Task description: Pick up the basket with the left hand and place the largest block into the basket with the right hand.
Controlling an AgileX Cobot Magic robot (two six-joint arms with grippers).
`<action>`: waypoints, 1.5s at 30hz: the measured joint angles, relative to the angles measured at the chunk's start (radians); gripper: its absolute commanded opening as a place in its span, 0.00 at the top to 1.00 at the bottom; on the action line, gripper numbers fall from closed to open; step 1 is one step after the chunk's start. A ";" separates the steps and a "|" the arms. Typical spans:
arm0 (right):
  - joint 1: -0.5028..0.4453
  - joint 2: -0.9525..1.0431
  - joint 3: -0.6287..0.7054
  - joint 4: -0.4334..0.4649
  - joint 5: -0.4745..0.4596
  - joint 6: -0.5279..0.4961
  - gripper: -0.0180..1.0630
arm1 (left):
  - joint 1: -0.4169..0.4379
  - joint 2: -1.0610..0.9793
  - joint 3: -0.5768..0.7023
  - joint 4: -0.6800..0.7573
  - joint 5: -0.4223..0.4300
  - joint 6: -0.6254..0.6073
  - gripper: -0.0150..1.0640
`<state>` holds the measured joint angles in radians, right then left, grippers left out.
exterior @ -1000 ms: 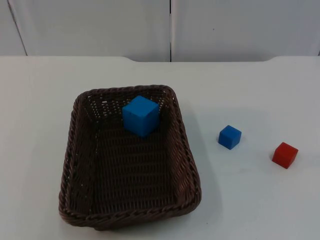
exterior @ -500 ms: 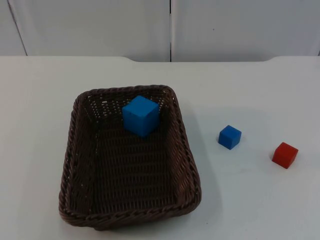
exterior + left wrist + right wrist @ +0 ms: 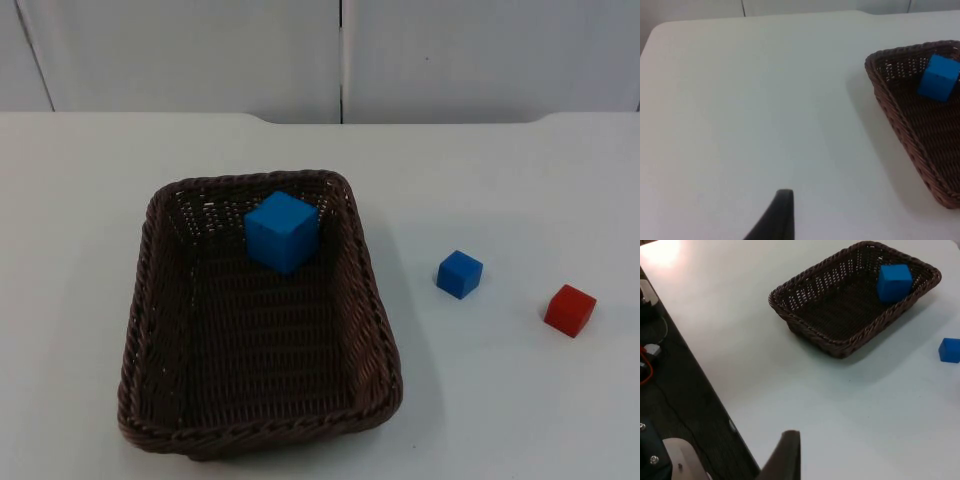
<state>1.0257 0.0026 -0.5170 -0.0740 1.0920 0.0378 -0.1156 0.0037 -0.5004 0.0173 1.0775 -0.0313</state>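
basket [image 3: 260, 320] on table holds large blue block [image 3: 282, 231]; can't tell either arm's jaws.

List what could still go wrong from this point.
1. The large blue block lies tight against the far wall of the basket, so it might tip or slide if the basket gets lifted or bumped.
2. The small blue block and the red block sit loose on the table to the basket's right; an arm sweeping through there might knock them.
3. The basket's near rim sits close to the table's front edge; a nudge could push it off.
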 measured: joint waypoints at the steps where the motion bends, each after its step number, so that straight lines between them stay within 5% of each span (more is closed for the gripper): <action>1: 0.000 0.000 0.000 0.002 0.000 0.000 0.17 | 0.000 0.000 0.000 0.000 0.000 0.000 0.01; 5: 0.000 0.000 0.000 0.002 0.000 0.000 0.15 | 0.000 0.000 0.000 0.000 0.000 0.000 0.01; 9: 0.000 0.000 0.000 0.002 0.000 -0.001 0.01 | 0.000 0.000 0.000 0.000 0.000 0.000 0.01; 45: 0.000 0.000 0.000 0.011 0.000 0.015 0.01 | 0.000 0.000 0.000 -0.017 0.000 0.005 0.01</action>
<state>1.0257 0.0026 -0.5170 -0.0629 1.0920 0.0528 -0.1156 0.0037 -0.5004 0.0000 1.0775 -0.0266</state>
